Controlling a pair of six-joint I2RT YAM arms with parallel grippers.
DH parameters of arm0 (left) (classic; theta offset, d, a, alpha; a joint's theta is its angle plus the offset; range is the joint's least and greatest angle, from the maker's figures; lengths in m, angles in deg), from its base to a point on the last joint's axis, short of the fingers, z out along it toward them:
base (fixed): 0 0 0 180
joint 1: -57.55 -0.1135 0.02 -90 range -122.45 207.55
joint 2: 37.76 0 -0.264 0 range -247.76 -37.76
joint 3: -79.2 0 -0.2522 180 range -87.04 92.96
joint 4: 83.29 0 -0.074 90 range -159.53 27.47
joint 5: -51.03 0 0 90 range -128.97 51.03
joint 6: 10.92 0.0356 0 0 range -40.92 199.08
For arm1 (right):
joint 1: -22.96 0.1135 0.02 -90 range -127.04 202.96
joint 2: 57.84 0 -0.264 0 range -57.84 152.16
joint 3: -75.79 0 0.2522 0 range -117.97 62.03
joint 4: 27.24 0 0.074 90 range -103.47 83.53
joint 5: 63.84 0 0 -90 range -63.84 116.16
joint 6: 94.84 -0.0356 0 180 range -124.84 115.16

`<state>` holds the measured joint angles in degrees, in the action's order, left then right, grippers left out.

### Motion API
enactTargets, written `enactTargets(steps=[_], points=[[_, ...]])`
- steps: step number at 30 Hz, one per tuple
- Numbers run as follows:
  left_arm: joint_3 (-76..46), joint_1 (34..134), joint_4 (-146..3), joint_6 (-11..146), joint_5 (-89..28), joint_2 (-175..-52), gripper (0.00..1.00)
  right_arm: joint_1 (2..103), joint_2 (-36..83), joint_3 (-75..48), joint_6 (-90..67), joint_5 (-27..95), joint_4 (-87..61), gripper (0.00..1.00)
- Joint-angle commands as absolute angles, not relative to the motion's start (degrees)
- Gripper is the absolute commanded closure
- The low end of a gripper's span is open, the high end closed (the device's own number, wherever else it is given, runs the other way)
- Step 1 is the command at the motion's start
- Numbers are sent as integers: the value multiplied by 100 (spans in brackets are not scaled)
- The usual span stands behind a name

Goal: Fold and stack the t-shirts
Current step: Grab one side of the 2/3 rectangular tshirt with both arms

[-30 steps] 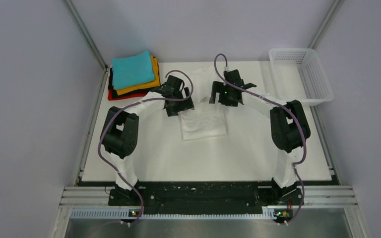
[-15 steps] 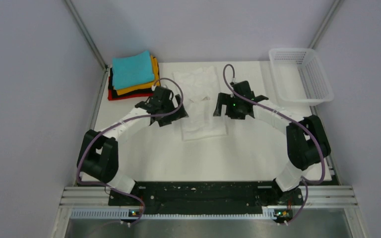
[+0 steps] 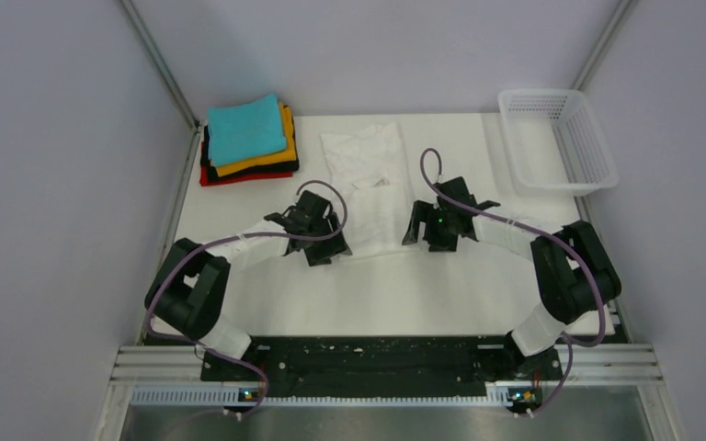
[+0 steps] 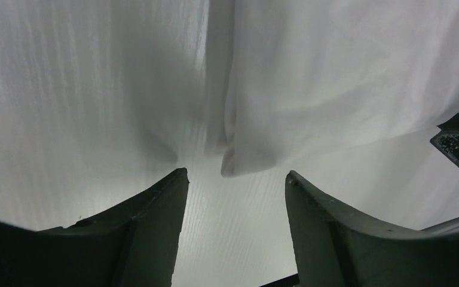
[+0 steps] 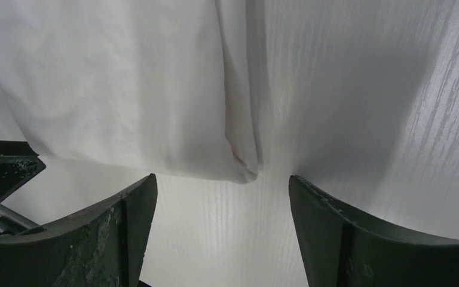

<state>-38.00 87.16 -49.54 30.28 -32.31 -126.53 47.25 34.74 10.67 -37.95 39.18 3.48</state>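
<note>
Both my grippers are low over the white counter [image 3: 395, 294], one at each near corner of the white t-shirt [image 3: 368, 184]. The shirt lies flat as a long narrow strip running away from me at mid-counter.

My left gripper [image 3: 324, 241] is open, jaws spread and empty. In the left wrist view [image 4: 236, 176] the shirt's near-left corner [image 4: 334, 72] sits just ahead of the fingertips, not between them.

My right gripper [image 3: 426, 237] is open too and holds nothing. In the right wrist view [image 5: 222, 179] the near-right corner [image 5: 125, 89] is just ahead of the gap.

A folded stack sits at the far-left corner: teal t-shirt [image 3: 245, 129] on top, then orange [image 3: 271, 156], black [image 3: 287, 167] and red [image 3: 230, 177]. A white mesh basket [image 3: 561, 138] is at the far right, well apart.
</note>
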Motion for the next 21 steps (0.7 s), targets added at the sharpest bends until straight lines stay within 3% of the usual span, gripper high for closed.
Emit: enactTargets(steps=[1,6,14,19,21], points=[[-3993,8915,-5279,2771,-3255,-12709,36,4706,3264,1291,-4023,4020,-21,22],[-4230,8939,-5508,2553,-3423,-12826,41,4705,3383,1420,-4084,4078,-216,33],[-4246,8934,-5833,2450,-3614,-12876,44,4709,3533,1507,-4063,3919,-284,37],[-4197,8924,-5901,2443,-3492,-13092,61,4709,3640,1573,-4059,3856,-331,44],[-4221,8930,-5908,2424,-3473,-13147,72,4708,3669,1607,-4046,3839,-328,53]])
